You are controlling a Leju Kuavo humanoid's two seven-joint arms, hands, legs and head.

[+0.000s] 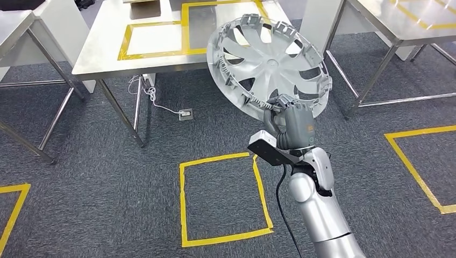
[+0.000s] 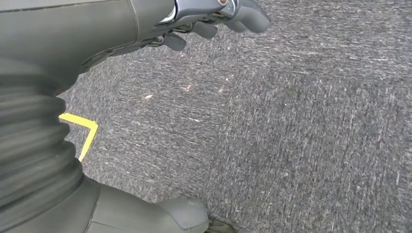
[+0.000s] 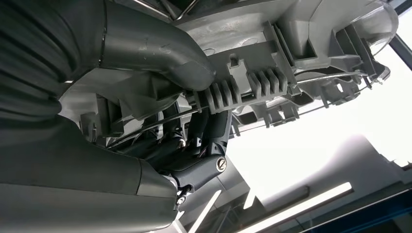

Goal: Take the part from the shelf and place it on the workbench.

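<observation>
— Head view first: what did you have in front of you, biggest thing down?

— You had the grey carpet floor [image 1: 107, 177] across the whole scene, marked with yellow tape squares [image 1: 223, 199]. Beyond it stood the steel workbench [image 1: 102, 51], its top also outlined in yellow tape, with another steel table [image 1: 376, 21] off to the right and one more at the far left edge.

— And the part?

— You were carrying it. The silver wheel cover [image 1: 269, 64] was up in the air, tilted, its ribbed back side facing the camera, overlapping the near right corner of the workbench in the picture. It touched no surface.

— How was your right hand on it?

— Your right hand [image 1: 287, 121] gripped the cover's lower rim. In the right wrist view the thick grey thumb [image 3: 160, 51] pressed on one side of the rim's clip ridge [image 3: 221, 94] and the darker fingers [image 3: 214, 131] wrapped the other side, so the rim was pinched between them.

— Left hand?

— Your left hand [image 2: 214, 19] hung above the carpet, near a corner of yellow tape [image 2: 80, 128]. Its fingers were curled in partway with nothing between them.

— Anything small?

— A white cable ran down from the workbench to a floor socket [image 1: 185, 114].
</observation>
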